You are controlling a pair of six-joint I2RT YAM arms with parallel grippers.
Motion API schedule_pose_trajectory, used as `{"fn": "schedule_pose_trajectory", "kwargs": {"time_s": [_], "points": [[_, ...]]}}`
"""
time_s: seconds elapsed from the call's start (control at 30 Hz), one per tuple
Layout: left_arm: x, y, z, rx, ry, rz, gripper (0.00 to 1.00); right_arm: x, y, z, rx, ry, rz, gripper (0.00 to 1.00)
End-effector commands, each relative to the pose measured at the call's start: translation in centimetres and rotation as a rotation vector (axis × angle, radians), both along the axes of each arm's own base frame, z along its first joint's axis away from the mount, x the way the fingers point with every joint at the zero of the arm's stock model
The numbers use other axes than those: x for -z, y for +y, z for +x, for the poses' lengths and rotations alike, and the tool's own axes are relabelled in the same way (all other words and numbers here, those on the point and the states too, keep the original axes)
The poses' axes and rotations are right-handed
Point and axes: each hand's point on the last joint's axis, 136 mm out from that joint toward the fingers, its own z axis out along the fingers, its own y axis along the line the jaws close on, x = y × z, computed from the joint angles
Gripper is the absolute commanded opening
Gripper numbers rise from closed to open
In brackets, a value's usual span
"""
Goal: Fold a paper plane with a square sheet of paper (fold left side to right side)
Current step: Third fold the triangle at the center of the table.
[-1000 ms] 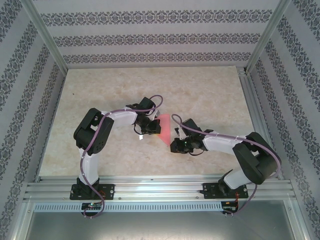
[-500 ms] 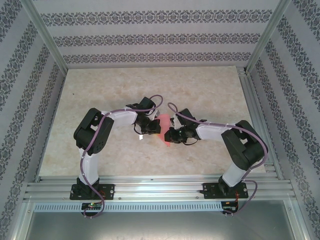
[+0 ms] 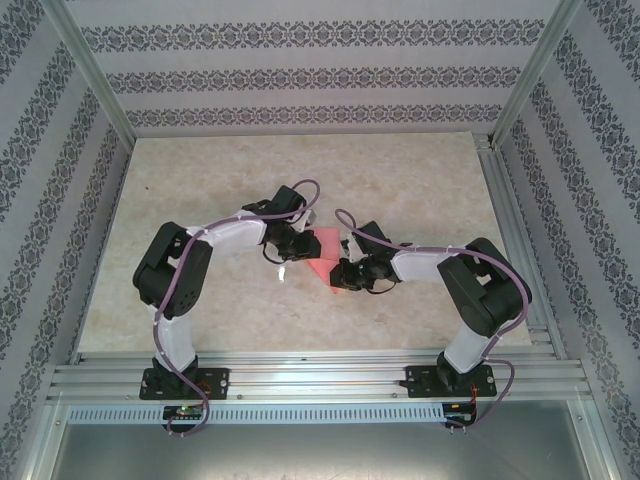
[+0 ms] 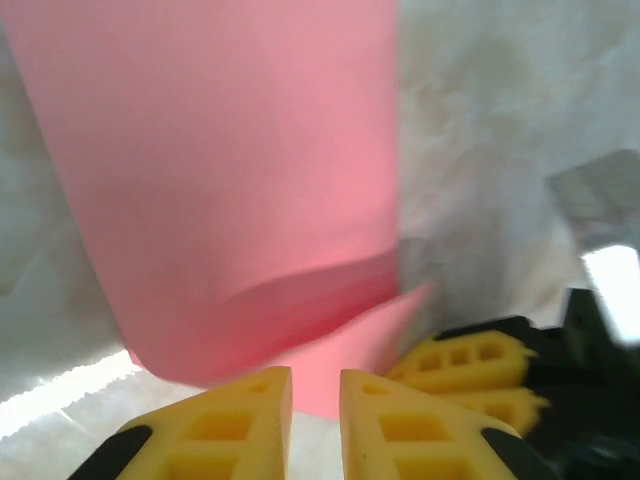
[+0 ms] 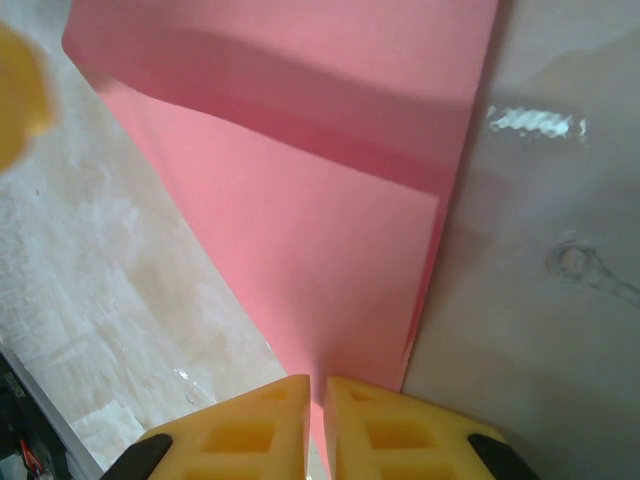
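The pink-red square sheet of paper point(image 3: 320, 260) lies mid-table, folded over on itself, between my two grippers. In the left wrist view the sheet point(image 4: 230, 190) curves up ahead of my left gripper point(image 4: 316, 378). Its yellow jaws stand a narrow gap apart at the sheet's near edge and pinch nothing. My right gripper point(image 5: 317, 384) is shut on the sheet's point(image 5: 330, 230) narrow near corner, which runs into the slit between its jaws. From above, the left gripper point(image 3: 297, 250) is at the sheet's left edge and the right gripper point(image 3: 338, 278) at its lower right corner.
The marbled beige table point(image 3: 200, 180) has bare room on all sides of the paper. An aluminium frame rail point(image 3: 300, 380) runs along the near edge, and patterned walls enclose the other sides. The right gripper's yellow fingers point(image 4: 465, 365) sit close beside my left fingers.
The right arm swung left to the paper and has stayed on its corner. The left jaws have just parted slightly. The paper now shows wider from above.
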Motion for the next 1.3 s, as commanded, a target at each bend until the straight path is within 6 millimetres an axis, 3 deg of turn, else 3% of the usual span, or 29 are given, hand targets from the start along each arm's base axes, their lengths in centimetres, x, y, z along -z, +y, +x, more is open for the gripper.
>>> {"fn": "schedule_pose_trajectory", "kwargs": {"time_s": [0.0,0.13,0.4,0.67,1.27], "points": [[-1.9,-1.3,-1.1,0.013,-0.001,-0.123,0.12,3.9,-3.1,-2.6,0.017,0.099,-0.177,0.14],[-0.8,-2.2,-2.7,0.003,0.033,-0.169,0.05,4.0,-3.1,-2.6,0.013,0.098,-0.183,0.14],[1.4,-4.4,-4.6,-0.021,0.054,-0.225,0.02,4.1,-3.2,-2.8,0.003,0.104,-0.197,0.14],[2.5,-3.6,-4.8,-0.059,0.047,-0.202,0.01,4.2,-3.0,-2.9,-0.007,0.109,-0.203,0.14],[5.8,-1.1,-2.1,-0.212,-0.047,-0.048,0.03,4.9,-3.7,-3.8,-0.034,0.115,-0.284,0.14]]}}
